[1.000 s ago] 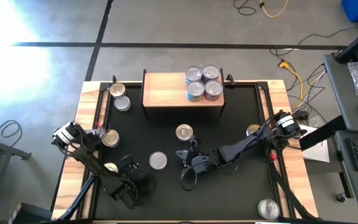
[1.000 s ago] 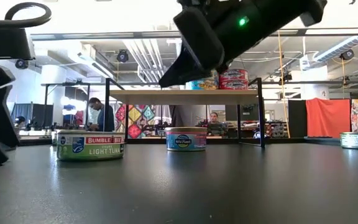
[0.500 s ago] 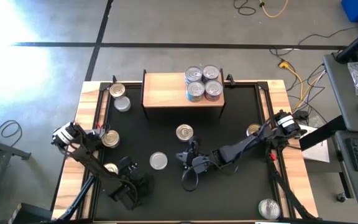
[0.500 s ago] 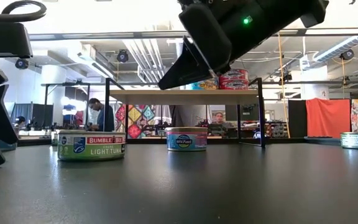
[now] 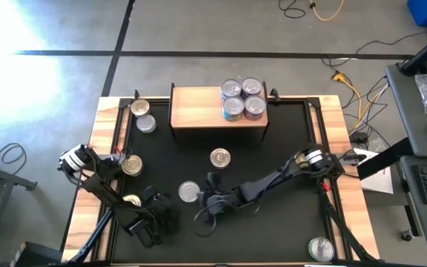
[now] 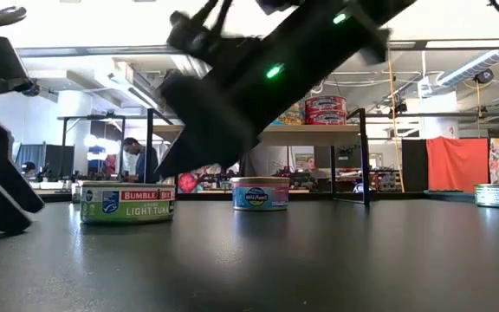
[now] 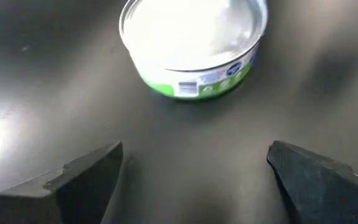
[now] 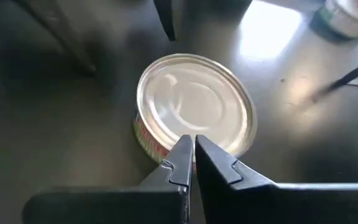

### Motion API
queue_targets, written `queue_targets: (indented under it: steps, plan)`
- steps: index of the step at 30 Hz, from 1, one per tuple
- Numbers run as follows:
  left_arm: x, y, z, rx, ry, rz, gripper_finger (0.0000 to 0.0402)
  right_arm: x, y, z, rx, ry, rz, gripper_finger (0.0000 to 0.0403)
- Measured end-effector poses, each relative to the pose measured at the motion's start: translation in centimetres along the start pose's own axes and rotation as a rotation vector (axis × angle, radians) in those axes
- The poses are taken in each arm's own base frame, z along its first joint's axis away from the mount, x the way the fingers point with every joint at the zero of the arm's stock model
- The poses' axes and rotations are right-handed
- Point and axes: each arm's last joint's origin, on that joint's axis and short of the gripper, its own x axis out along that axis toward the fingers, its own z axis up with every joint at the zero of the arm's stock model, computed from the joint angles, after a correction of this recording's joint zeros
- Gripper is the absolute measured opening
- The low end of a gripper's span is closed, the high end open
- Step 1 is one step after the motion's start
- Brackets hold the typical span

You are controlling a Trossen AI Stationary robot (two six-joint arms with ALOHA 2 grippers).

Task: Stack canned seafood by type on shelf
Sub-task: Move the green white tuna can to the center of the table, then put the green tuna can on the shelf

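Silver-lidded can (image 8: 194,106) with a red and green label band sits on the black table (image 5: 288,133) just ahead of the right gripper (image 8: 191,163), whose two dark fingers are pressed together, tips at the can's near rim; contact cannot be told. High view places this same can near mid-table, at the tip of the right arm reaching in from the right side.

Left gripper (image 7: 194,171) is at the near-left part of the table, fingers spread wide with nothing between them. Green-labelled can (image 7: 194,46) stands upright on the table just beyond the gap, not touching either finger.

Low view alone gives the labels: a green Bumble Bee light tuna tin, a blue tin farther back.

Farther off, the light-wood shelf (image 5: 199,111) carries four cans (image 5: 242,99) grouped at its right end. High view alone shows the gold-lidded cans along the left edge.
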Motion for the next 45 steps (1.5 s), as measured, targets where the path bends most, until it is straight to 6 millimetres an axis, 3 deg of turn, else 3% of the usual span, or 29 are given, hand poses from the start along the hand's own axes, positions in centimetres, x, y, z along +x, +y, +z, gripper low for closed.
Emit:
queue_targets:
  steps: [6, 16, 20, 25, 30, 35, 38, 41, 45]
  plan:
    - [0.0, 0.5, -1.3, 0.001, -0.129, -0.040, 0.0400, 1.8, 0.6, 1.4, -0.027, 0.049, -0.022, 0.0013]
    - [0.4, 1.3, -1.9, -0.003, -0.153, -0.045, 0.0400, 1.2, 1.2, 2.6, 0.079, 0.027, 0.055, 0.0013]
    - [-0.1, 1.1, -1.6, 0.034, -0.087, -0.032, 0.0400, -2.1, 2.9, 3.6, 0.029, 0.044, 0.124, 0.0013]
    - [-3.2, 0.4, 0.0, 0.201, 0.023, 0.025, 0.0396, -8.2, 3.1, 4.9, 0.034, 0.139, 0.093, 0.0013]
    - [-6.6, -0.9, 1.8, 0.305, -0.128, 0.025, 0.0387, -14.2, 0.8, 3.2, 0.132, 0.398, -0.161, 0.0013]
    - [-8.0, -1.4, 3.0, 0.365, -0.564, 0.071, 0.0382, -19.9, -3.4, 1.0, 0.258, 0.677, -0.517, 0.0013]
    - [-7.8, -1.2, 3.9, 0.380, -0.767, 0.138, 0.0382, -20.7, -5.2, 0.1, 0.345, 0.628, -0.474, 0.0013]
    - [-6.6, -1.0, 5.2, 0.424, -0.748, 0.225, 0.0382, -20.3, -7.3, -1.2, 0.451, 0.578, -0.387, 0.0013]
    - [-4.7, -0.6, 7.1, 0.466, -0.704, 0.344, 0.0382, -20.3, -10.6, -5.4, 0.503, 0.728, -0.481, 0.0013]
